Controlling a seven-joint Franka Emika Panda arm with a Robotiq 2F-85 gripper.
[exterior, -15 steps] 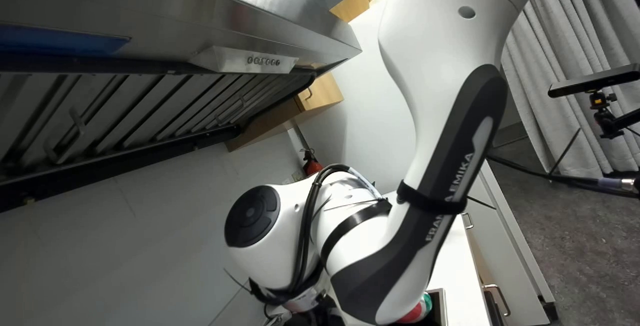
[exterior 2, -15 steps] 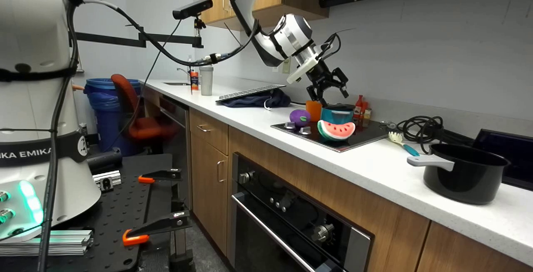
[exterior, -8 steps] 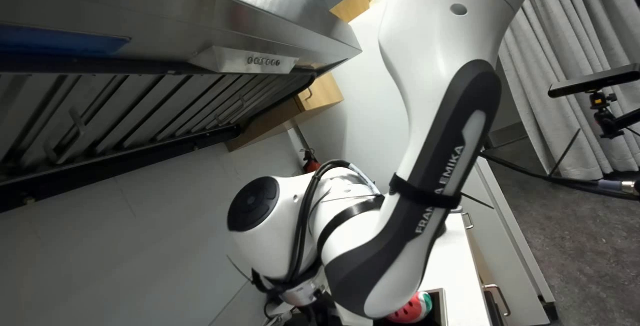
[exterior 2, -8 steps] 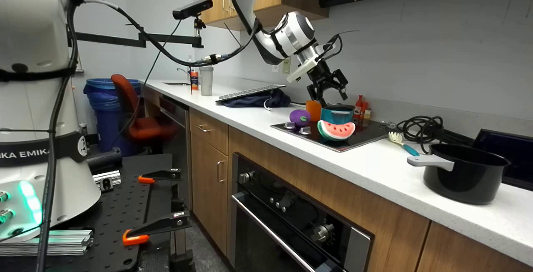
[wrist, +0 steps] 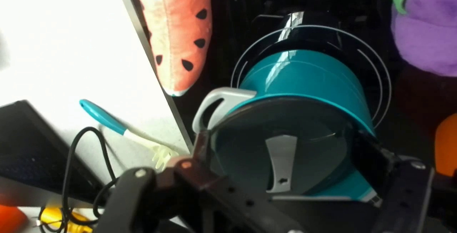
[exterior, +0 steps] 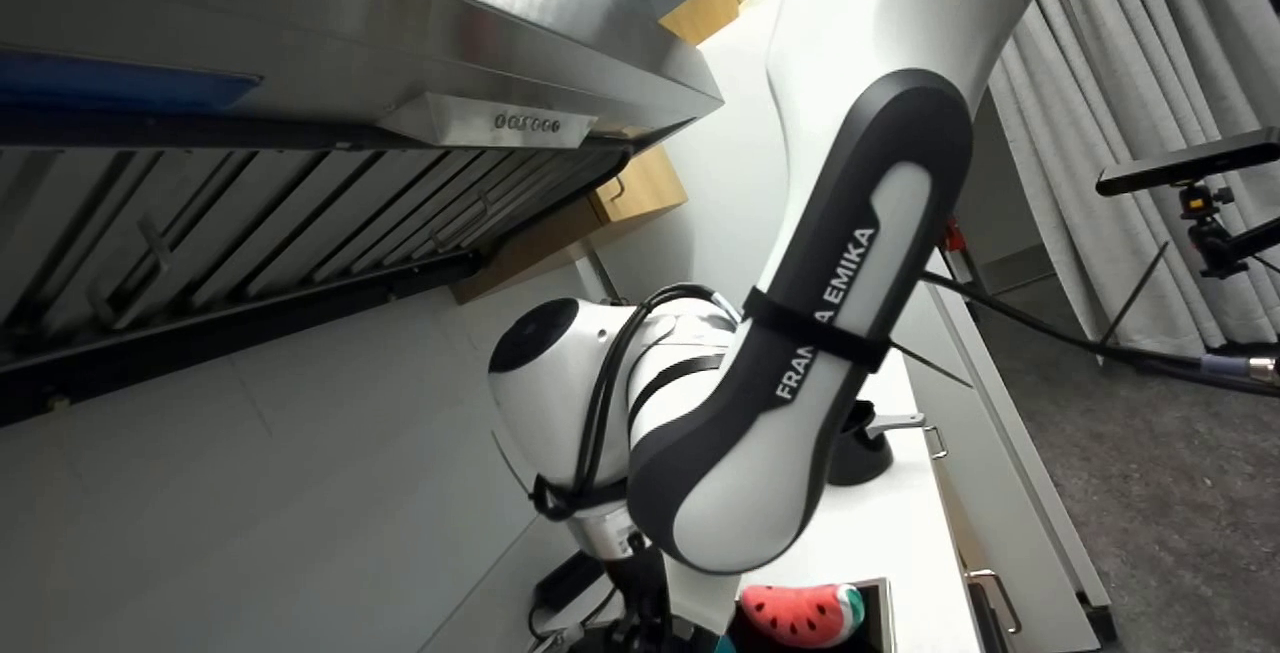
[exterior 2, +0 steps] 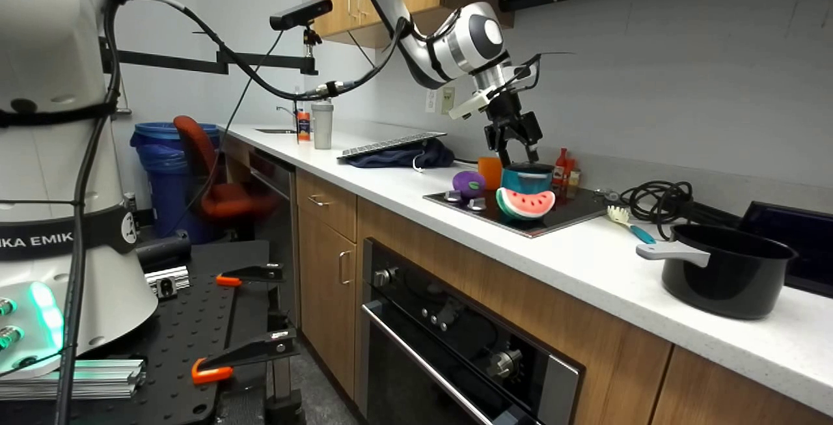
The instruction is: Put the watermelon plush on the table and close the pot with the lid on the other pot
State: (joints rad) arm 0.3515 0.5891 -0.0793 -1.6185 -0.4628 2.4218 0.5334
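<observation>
My gripper (exterior 2: pixel 519 161) is open and empty just above the teal pot (exterior 2: pixel 517 181) on the cooktop. In the wrist view, the fingers (wrist: pixel 280 142) stand apart on either side of the clear lid (wrist: pixel 242 133) and its grey handle (wrist: pixel 282 161). The lid sits on the teal pot (wrist: pixel 303 72); I cannot tell whether the fingers touch it. The watermelon plush (exterior 2: pixel 526 205) lies on the cooktop in front of the teal pot; it also shows in the wrist view (wrist: pixel 178 29). The lidless black pot (exterior 2: pixel 725 282) stands on the white table (exterior 2: pixel 586 259), far from the gripper.
A purple plush (exterior 2: pixel 468 184) and an orange cup (exterior 2: pixel 489 172) stand beside the teal pot. Sauce bottles (exterior 2: pixel 561 168) are behind it. A teal-handled utensil (exterior 2: pixel 631 224) and a black cable (exterior 2: pixel 657 200) lie between cooktop and black pot. A range hood (exterior: pixel 400 33) hangs above.
The arm has shifted and the gripper has tilted to point more straight down over the teal pot, still open. In an exterior view the arm has uncovered the watermelon plush and the black pot.
</observation>
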